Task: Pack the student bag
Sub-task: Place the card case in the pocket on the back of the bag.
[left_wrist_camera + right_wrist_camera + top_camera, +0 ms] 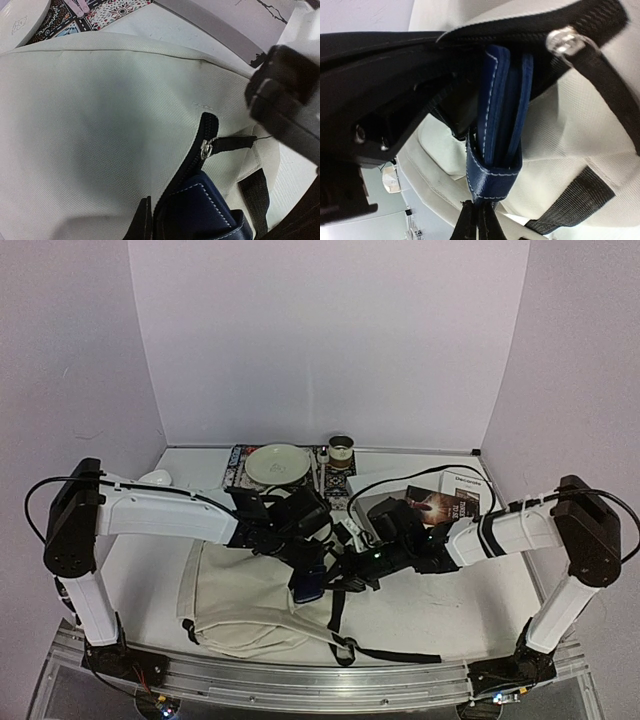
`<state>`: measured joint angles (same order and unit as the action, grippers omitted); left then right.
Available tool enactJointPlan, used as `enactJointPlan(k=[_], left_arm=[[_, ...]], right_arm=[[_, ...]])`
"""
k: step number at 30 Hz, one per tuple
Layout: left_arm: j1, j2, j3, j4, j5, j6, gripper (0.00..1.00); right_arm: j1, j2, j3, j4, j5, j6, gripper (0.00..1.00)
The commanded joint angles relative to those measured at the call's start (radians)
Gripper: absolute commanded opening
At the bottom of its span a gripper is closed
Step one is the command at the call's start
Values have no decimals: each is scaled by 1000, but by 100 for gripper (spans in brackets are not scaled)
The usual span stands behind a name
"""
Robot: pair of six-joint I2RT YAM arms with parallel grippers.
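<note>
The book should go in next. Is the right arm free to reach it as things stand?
Probably not yet: the right gripper is shut on the blue case, half inside the student bag. The book lies uncovered just beyond that arm, so once it lets go the way looks open.

High view looking down, wrist views close, sharing student bag point(245, 605)

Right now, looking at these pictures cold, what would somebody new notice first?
The student bag, a big cream backpack, sprawls near the front of the table, with the left arm and right arm meeting over its open zip. A navy case with white stitching pokes out of that opening, the right gripper pinched on its end. Behind, a pale plate sits on a patterned mat.
</note>
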<state>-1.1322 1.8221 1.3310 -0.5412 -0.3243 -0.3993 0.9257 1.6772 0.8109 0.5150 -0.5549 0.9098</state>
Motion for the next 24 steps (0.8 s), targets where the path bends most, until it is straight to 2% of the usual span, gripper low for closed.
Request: enactJointPlan(k=[1, 11, 17, 24], left_arm=[[-27, -89, 12, 90, -11, 28, 0], [-53, -131, -39, 113, 0, 0, 0], [-63, -126, -72, 126, 42, -33, 0], [-71, -114, -24, 136, -31, -35, 0]], right_arm=[[0, 48, 66, 4, -48, 2, 0], [-112, 47, 19, 4, -27, 51, 0], [-120, 39, 51, 17, -44, 41, 0], [-106, 104, 108, -40, -108, 8, 0]])
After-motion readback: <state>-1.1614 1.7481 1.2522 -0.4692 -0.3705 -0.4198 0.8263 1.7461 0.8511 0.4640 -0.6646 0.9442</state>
